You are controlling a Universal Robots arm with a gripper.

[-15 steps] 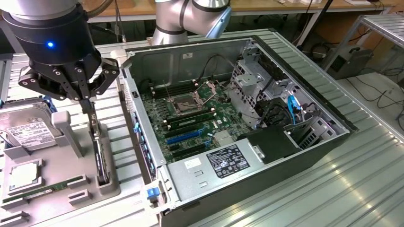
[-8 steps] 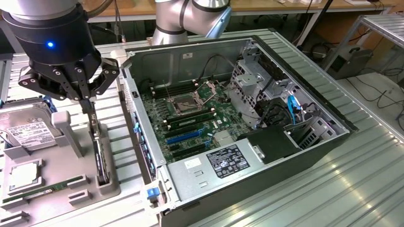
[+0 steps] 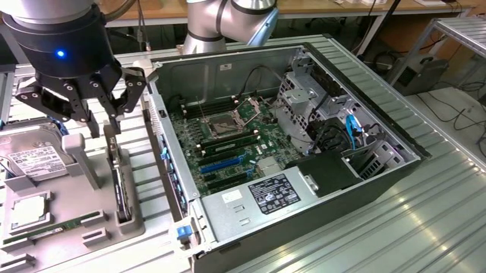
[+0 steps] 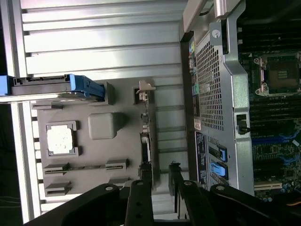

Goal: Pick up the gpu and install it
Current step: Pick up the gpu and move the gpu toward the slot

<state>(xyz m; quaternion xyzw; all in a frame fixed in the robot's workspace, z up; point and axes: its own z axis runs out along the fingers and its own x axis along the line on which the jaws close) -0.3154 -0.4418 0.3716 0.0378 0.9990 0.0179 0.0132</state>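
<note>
In the grey holder, along its edge nearest the computer case, the gpu stands on edge in a slot; the hand hangs released above it, fingers spread either side; closing off-centre could tilt or jam the card, and a crooked lift might knock it against the case
</note>
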